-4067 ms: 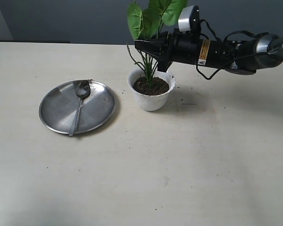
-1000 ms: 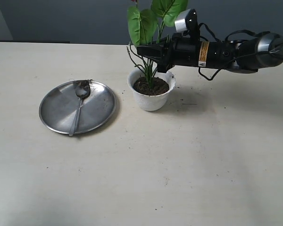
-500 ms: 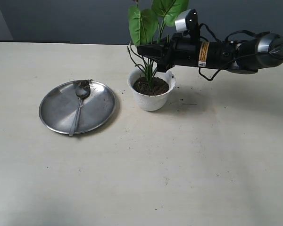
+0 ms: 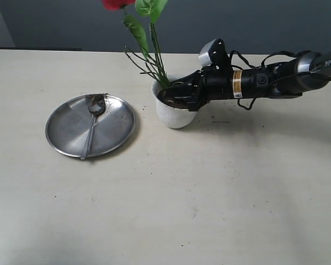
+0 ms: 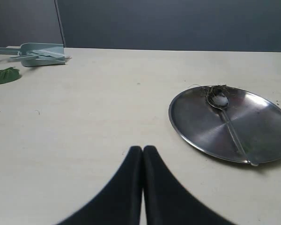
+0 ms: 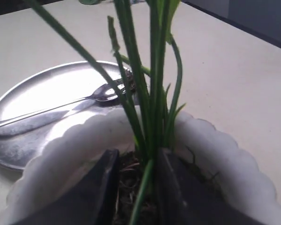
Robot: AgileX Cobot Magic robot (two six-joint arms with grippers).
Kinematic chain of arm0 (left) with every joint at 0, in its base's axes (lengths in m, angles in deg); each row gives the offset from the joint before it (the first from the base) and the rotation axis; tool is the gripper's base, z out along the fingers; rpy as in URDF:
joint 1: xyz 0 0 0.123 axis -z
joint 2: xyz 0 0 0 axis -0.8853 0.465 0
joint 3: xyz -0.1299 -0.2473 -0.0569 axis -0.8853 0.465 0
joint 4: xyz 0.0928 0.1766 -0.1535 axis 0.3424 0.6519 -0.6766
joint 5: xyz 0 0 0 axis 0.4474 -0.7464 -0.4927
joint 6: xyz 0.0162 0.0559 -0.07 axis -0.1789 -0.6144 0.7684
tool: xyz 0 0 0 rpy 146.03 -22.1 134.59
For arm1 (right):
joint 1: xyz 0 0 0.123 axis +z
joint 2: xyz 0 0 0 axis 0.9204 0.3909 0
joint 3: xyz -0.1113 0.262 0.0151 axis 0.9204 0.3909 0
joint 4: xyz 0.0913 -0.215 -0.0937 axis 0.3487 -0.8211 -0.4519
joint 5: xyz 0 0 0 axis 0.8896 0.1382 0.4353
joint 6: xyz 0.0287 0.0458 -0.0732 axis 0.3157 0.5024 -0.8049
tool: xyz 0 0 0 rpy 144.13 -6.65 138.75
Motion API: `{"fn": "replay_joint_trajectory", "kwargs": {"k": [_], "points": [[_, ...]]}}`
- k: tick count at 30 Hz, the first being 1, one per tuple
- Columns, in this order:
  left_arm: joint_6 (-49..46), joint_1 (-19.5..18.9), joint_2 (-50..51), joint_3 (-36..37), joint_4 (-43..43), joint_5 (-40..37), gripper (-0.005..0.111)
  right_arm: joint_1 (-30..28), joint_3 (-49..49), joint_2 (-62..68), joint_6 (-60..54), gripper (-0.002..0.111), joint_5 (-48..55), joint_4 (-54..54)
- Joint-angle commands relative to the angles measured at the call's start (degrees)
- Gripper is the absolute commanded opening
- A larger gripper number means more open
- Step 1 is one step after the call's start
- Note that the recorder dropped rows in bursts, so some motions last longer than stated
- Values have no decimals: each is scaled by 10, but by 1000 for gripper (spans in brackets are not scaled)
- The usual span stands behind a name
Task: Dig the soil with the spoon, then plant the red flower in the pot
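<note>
The red flower point(image 4: 115, 3) stands in the white scalloped pot point(image 4: 171, 115), its green stem point(image 6: 154, 93) leaning left. Dark soil point(image 6: 126, 169) fills the pot point(image 6: 215, 136). My right gripper point(image 4: 177, 95) reaches down over the pot's rim into the soil. In the right wrist view its jaws point(image 6: 138, 161) stand apart on either side of the stem, with a gap beside it. The spoon point(image 4: 92, 118) lies on the steel plate point(image 4: 66, 132), bits of soil at its bowl point(image 5: 219, 99). My left gripper point(image 5: 143, 149) is shut and empty above the table, short of the plate point(image 5: 196, 131).
A pale dustpan-like tool point(image 5: 37, 50) and a loose green leaf point(image 5: 4, 75) lie at the table's far side in the left wrist view. Specks of soil dot the table around the pot. The right arm point(image 4: 265, 81) stretches in low from the right.
My right gripper has dropped from above the pot down to its rim and its jaws have parted. The flower's top has swung left, bringing the red bloom into view.
</note>
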Motion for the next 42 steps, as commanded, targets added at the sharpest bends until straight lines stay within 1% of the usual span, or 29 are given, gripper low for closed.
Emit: {"fn": "replay_joint_trajectory", "kwargs": {"k": [1,25,34,42], "points": [[1,2,-3,3,-3,4,0,5,13,22,-1,29,40,-42],[1,2,-3,3,-3,4,0,5,13,-85,-4,29,44,-44],[1,2,-3,3,-3,4,0,5,13,-105,-4,29,52,-46],[1,2,-3,3,-3,4,0,5,13,-105,6,29,54,-72]]}}
